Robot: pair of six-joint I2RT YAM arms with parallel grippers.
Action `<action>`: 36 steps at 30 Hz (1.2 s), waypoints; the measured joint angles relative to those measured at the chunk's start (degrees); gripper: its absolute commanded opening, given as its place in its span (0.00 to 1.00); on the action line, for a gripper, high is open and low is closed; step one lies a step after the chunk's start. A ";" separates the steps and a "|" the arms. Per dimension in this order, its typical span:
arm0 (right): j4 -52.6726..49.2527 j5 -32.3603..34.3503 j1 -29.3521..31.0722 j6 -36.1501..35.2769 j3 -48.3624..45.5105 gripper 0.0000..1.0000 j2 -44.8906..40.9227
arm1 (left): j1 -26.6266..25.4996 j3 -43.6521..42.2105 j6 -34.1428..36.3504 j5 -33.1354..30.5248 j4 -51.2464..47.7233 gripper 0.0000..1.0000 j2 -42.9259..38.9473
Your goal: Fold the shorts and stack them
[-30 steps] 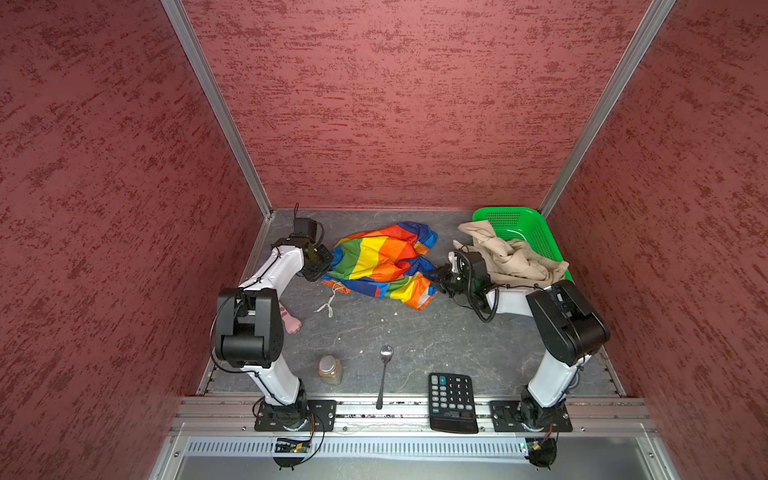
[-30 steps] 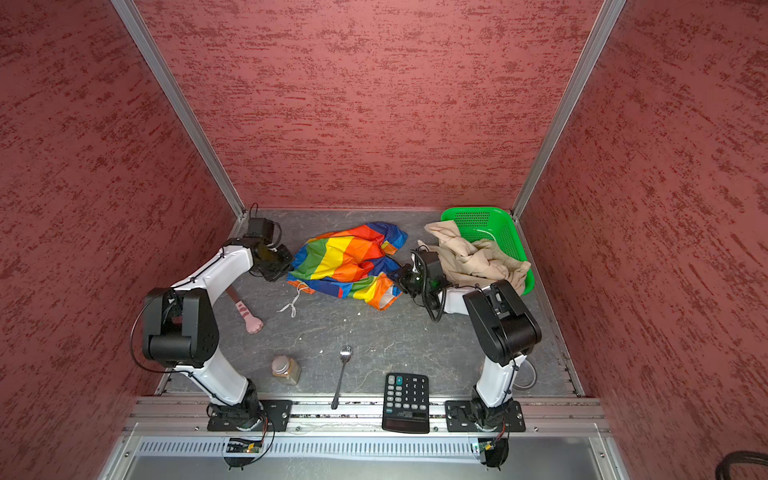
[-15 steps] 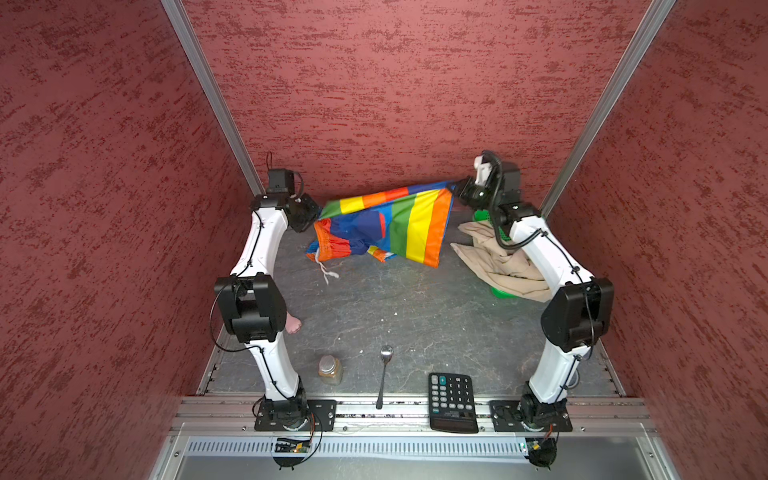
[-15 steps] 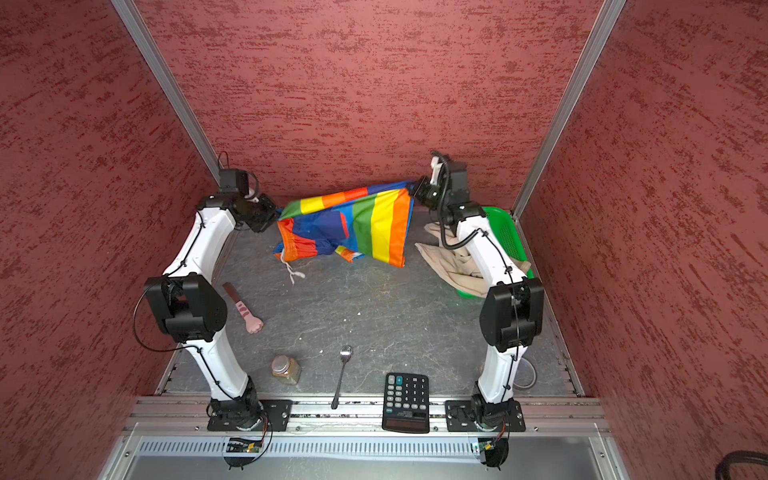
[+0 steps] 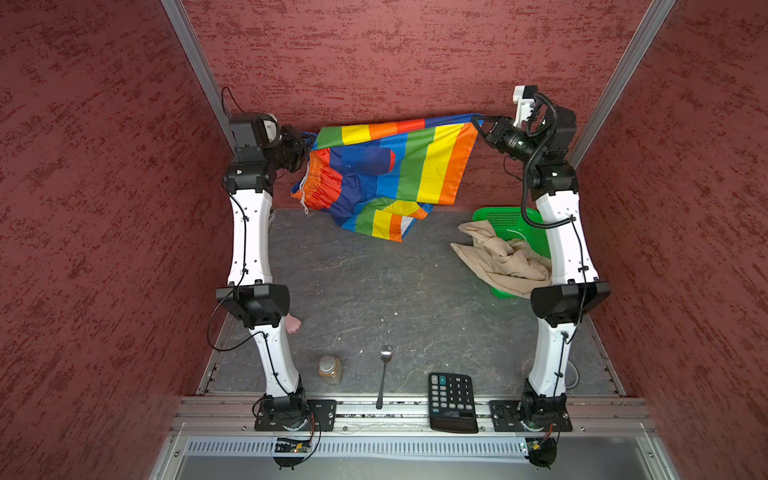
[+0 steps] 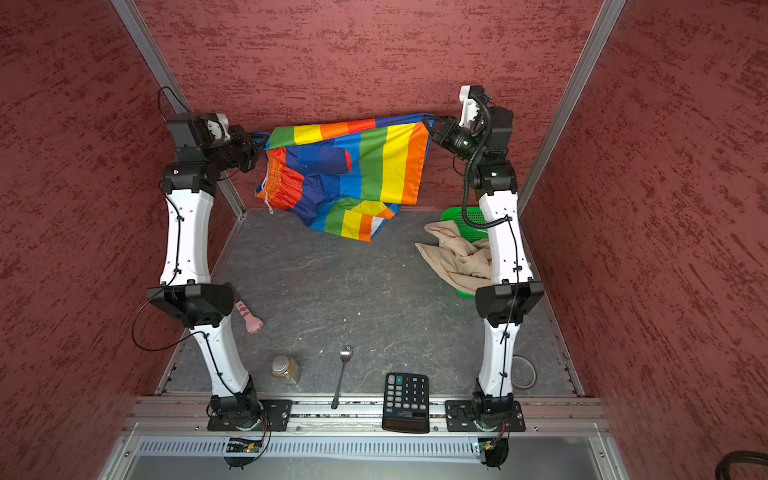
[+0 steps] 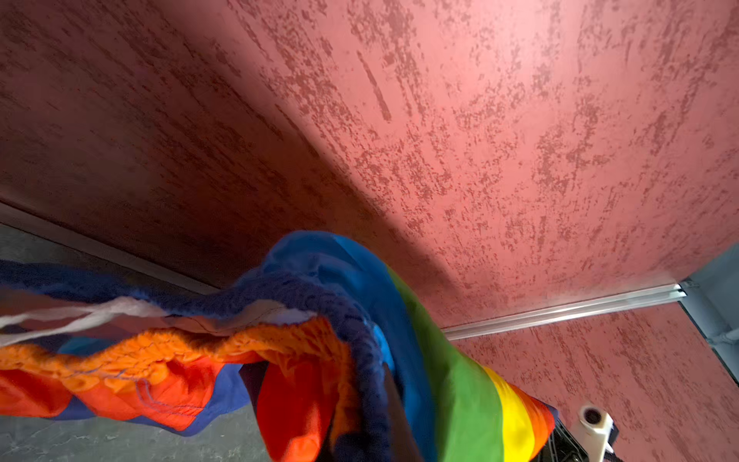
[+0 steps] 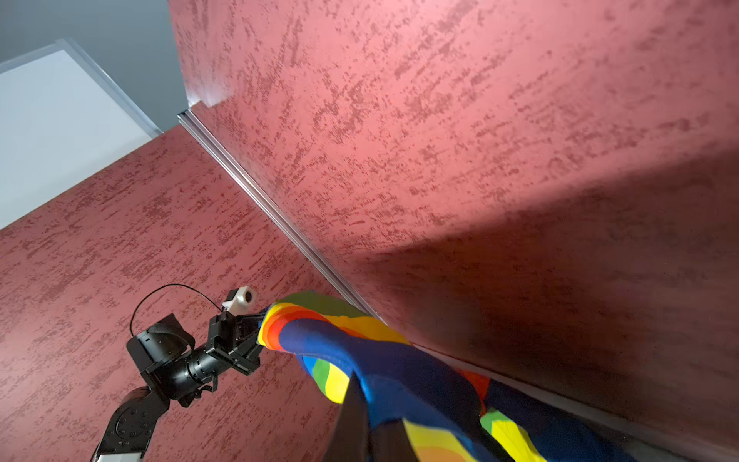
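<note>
**Item 1.** Thin, shiny rainbow-striped shorts (image 5: 399, 170) with a white drawstring (image 5: 304, 201).
- Location: raised in the air and stretched between the two hands, close in front of the red textured back wall (image 5: 395, 62).
- The upper edge runs almost taut from hand to hand.
- The gathered orange-and-red waistband hangs just below the left hand.
- One broad striped leg hangs below the right hand. The other leg sags lowest, between the hands.

**Left hand** (image 5: 306, 143): jaws closed tight on the blue end of the waist edge. The right wrist view shows cloth bunched at its tips (image 8: 260, 320).

**Right hand** (image 5: 478, 124): jaws closed tight, pinching the upper orange corner of the leg.

**Item 2.** Larger plain beige shorts (image 5: 500, 259).
- Location: well below the right hand, beside that arm.
- Condition: crumpled, lying partly on a green perforated plastic basket (image 5: 505, 216) and partly on the dark grey tabletop (image 5: 374, 291).

**Sundries.** All lie on the tabletop, far below both hands and towards the arm bases.
- Black calculator (image 5: 453, 401), on the right hand's side.
- Metal spoon (image 5: 384, 372), roughly midway between the hands.
- Small clear jar with brown contents (image 5: 330, 369), on the left hand's side.
- Pink object (image 5: 293, 323), mostly hidden by the left arm's elbow.
</note>
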 measured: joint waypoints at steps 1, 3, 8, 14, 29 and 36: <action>1.05 0.15 0.00 -0.94 -6.82 0.00 -3.76 | -0.28 -5.11 0.83 0.61 1.49 0.00 -2.78; 5.20 1.22 0.26 -2.67 -26.60 0.00 -14.67 | -0.90 -20.61 2.62 2.01 5.88 0.00 -11.21; 11.98 5.03 0.44 -3.93 -65.09 0.00 -37.86 | -3.06 -60.11 5.16 5.86 14.71 0.00 -32.15; 16.37 6.60 0.55 -1.73 -88.63 0.00 -49.77 | -5.53 -93.39 6.05 6.32 17.16 0.00 -42.23; -6.03 19.61 0.72 -5.84 -100.72 0.55 -57.13 | -13.60 -107.49 5.99 3.96 9.11 0.63 -52.11; -15.06 29.70 1.68 -9.57 -85.50 0.57 -58.58 | -4.42 -96.17 7.30 -8.76 -5.03 0.61 -57.18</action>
